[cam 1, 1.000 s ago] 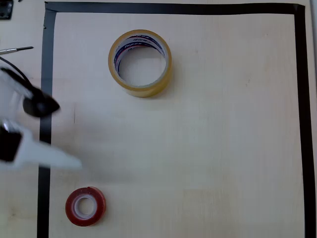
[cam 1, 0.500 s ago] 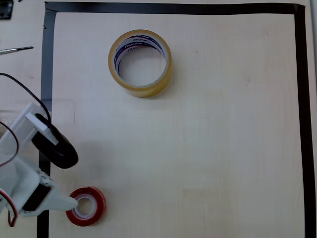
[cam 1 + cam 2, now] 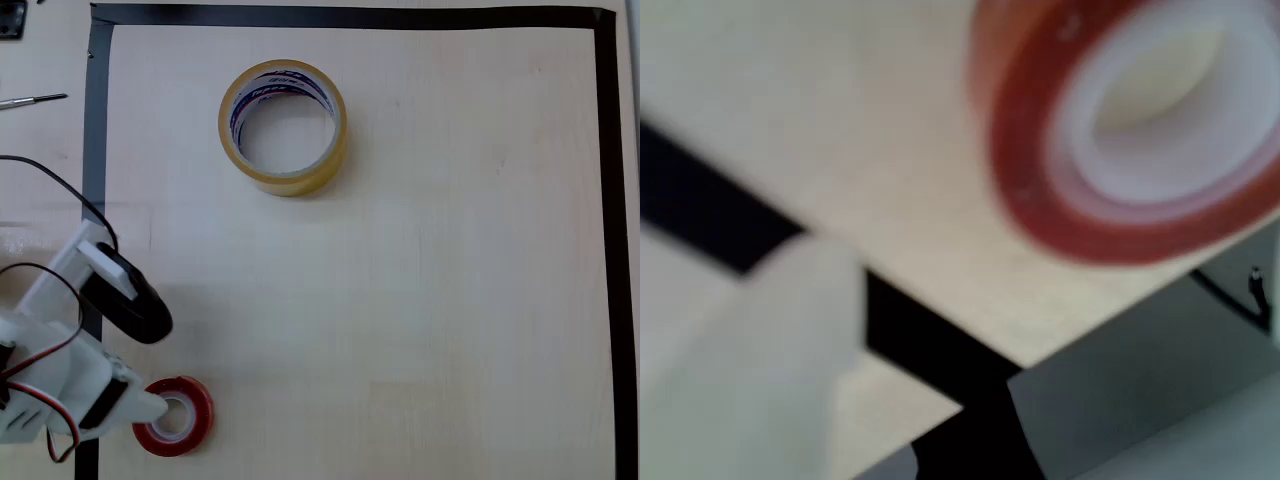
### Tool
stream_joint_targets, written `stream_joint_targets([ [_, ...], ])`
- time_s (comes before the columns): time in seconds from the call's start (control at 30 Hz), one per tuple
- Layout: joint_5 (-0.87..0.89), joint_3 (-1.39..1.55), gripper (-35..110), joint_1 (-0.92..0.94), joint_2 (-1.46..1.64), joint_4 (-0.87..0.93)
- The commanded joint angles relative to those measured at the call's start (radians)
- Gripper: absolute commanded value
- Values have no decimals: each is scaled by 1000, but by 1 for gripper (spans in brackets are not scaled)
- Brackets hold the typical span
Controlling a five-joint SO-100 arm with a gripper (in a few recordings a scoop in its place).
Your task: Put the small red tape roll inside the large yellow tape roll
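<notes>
Lowered within the last second onto red roll point(image 3: 174, 416) at counter point(image 3: 450, 300) lower left, hand point(image 3: 158, 406) grip unclear; pickup pending, yellow roll point(image 3: 284, 127) well apart, upper centre.

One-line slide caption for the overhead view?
White gripper reaches the small red tape roll at the taped border's lower left; large yellow tape roll stands apart, higher up.

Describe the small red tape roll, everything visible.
The small red tape roll is a glossy red ring with a white core, lying flat on the pale wood table near the overhead view's bottom-left corner, just inside the black tape border. A white finger tip reaches its left rim; contact is unclear. The wrist view shows it close and blurred.
</notes>
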Motion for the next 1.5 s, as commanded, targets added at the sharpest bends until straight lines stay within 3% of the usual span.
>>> stream_joint_targets([
  [0.0,-11,29,21,37,15,-58],
  [0.87,-49,117,19,54,-95,-196],
  [1.2,-58,114,1,34,-137,-199],
  [1.47,-64,118,0,23,-133,-189],
])
